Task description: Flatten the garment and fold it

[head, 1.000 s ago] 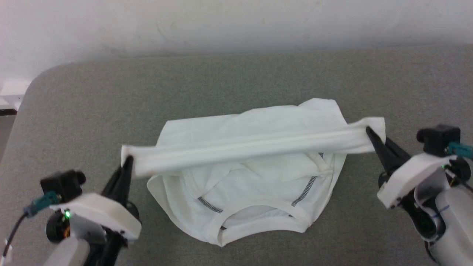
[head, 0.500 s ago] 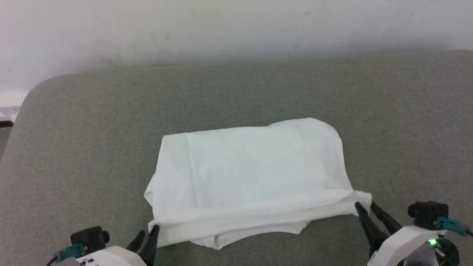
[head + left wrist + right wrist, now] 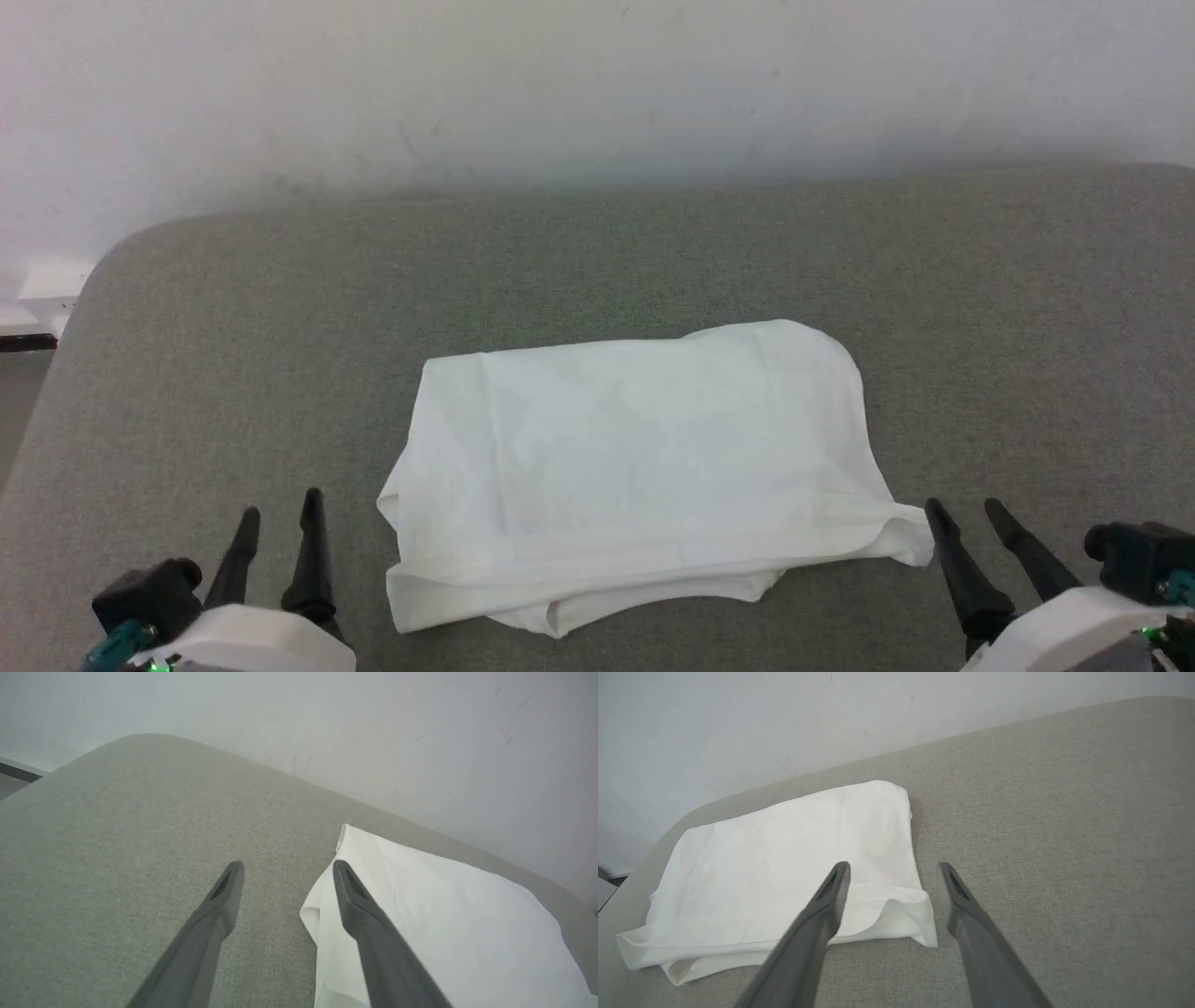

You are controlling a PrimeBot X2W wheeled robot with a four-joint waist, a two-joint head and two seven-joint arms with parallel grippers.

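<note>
Head cam sits up high, looking forward and down at the grey surface [image 3: 597, 271], wall [image 3: 560, 84] across the top of the frame. Wrist cams ride low and close, looking along the left gripper [image 3: 287, 863] and right gripper [image 3: 893, 863] toward that wall. All three share the garment [image 3: 635, 448]: lower right in the left wrist view, centre left in the right.

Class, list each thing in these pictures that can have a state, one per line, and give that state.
garment: folded over, lying on the grey surface, held by neither tool.
left tool: open, holding nothing.
right tool: open, holding nothing.
</note>
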